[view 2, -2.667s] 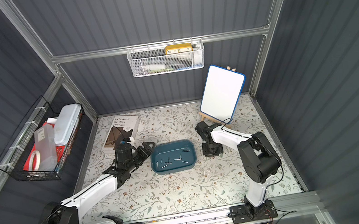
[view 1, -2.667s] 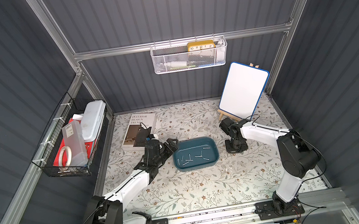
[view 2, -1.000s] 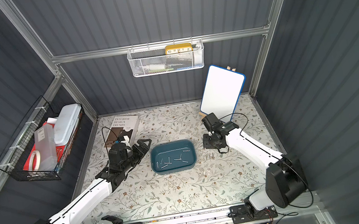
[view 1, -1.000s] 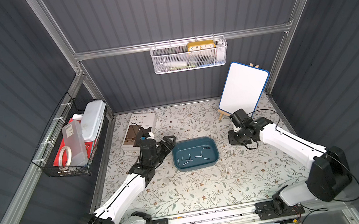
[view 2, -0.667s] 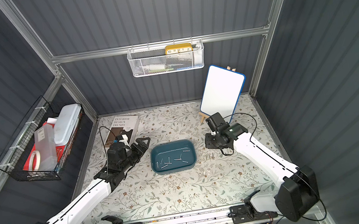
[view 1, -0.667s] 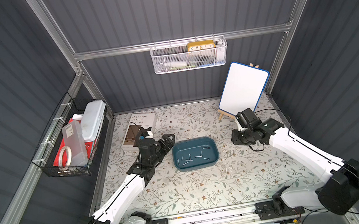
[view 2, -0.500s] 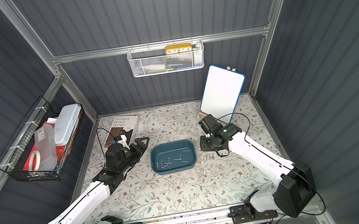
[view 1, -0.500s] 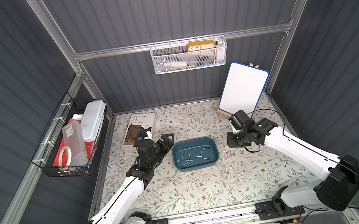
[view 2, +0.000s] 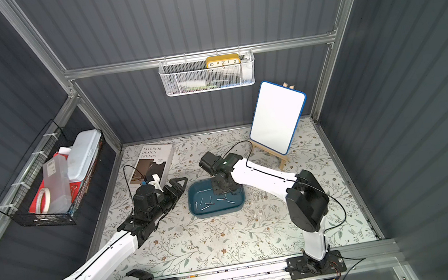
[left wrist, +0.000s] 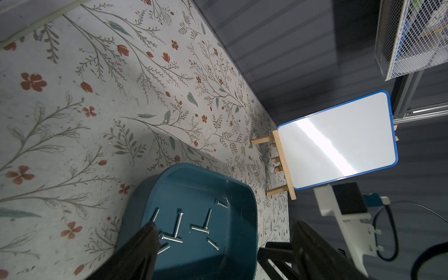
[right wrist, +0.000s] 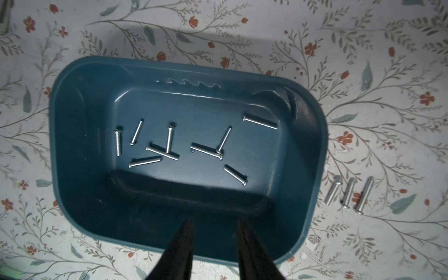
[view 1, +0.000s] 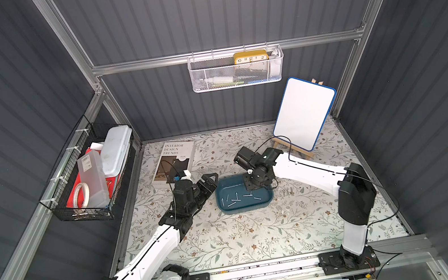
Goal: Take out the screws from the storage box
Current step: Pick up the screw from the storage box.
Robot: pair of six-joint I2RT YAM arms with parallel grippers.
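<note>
Screws [right wrist: 163, 153], nine, loose in teal storage box [right wrist: 80, 169]: just ahead of and below right gripper [right wrist: 215, 220], jaws apart and empty over the box's near wall; long axes mixed; left gripper [view 1: 211, 182], wide apart, farther off beside the box.

A blue-framed whiteboard [view 1: 303, 113] leans on a wooden easel [view 1: 292, 147] on a floral worktop [view 1: 245, 239]. Level with the whiteboard, well apart, lies a book [view 1: 173, 161] titled Interior Design Trends. Above the whiteboard hangs a white mesh basket [view 1: 238, 77] holding a yellow clock [view 1: 250, 56]. Farthest from it, a black wire basket [view 1: 84, 215] holds a white lidded box [view 1: 115, 150], clear case [view 1: 91, 177] and tape roll [view 1: 81, 195].
</note>
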